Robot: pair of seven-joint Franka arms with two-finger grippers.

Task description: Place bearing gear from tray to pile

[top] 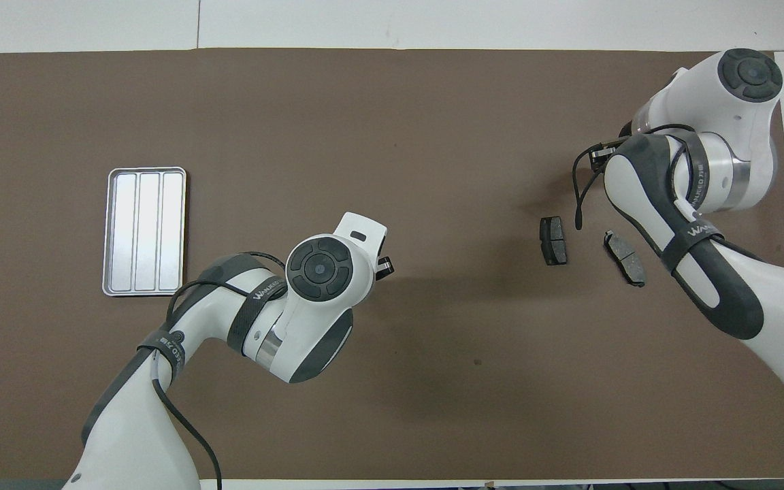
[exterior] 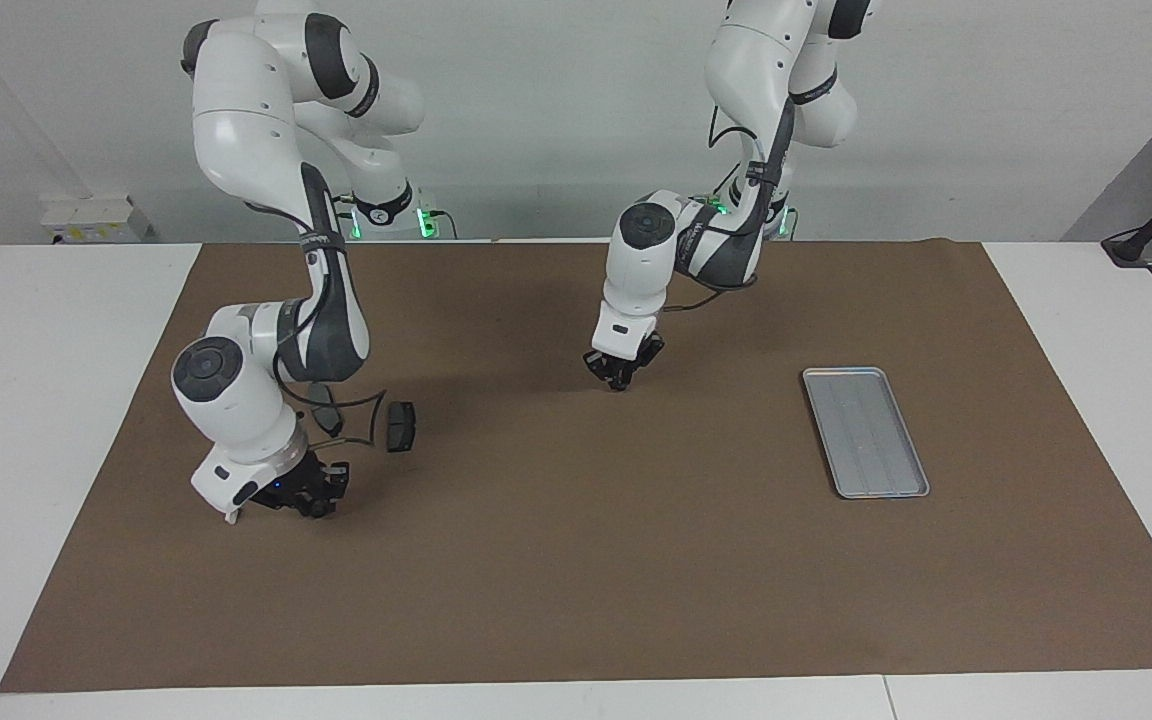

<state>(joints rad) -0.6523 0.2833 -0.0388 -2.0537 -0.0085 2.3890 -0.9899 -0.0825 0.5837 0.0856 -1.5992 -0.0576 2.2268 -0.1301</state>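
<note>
**On the brown mat: positions of parts and arms**

Toward the left arm's end of the surface (exterior: 66,420), the tray (exterior: 866,432) lies flat on the brown mat (exterior: 576,560). Its ridged floor carries nothing that can be made out. No gear is identifiable in either view.

Toward the right arm's end of the surface lies the pile. One dark pad (top: 553,240) lies in the open on the mat. A second dark pad (top: 625,257) lies beside it, closer to the right arm's end; in the facing view the right arm's cable covers only a little of it. Of the white curved bracket (exterior: 232,517), only one tip shows in the facing view, just under the right arm's wrist; the arm hides the rest in both views.

The right hand (exterior: 314,497) is low over the mat, beside the bracket tip and farther from the robots than the two pads. Its fingers stand narrow; whether they grip anything cannot be told.

The left hand (exterior: 619,374) hangs low over bare mat near the middle of the surface, well apart from the tray and from the pile. Its fingertips are slightly apart and hold something small.
</note>
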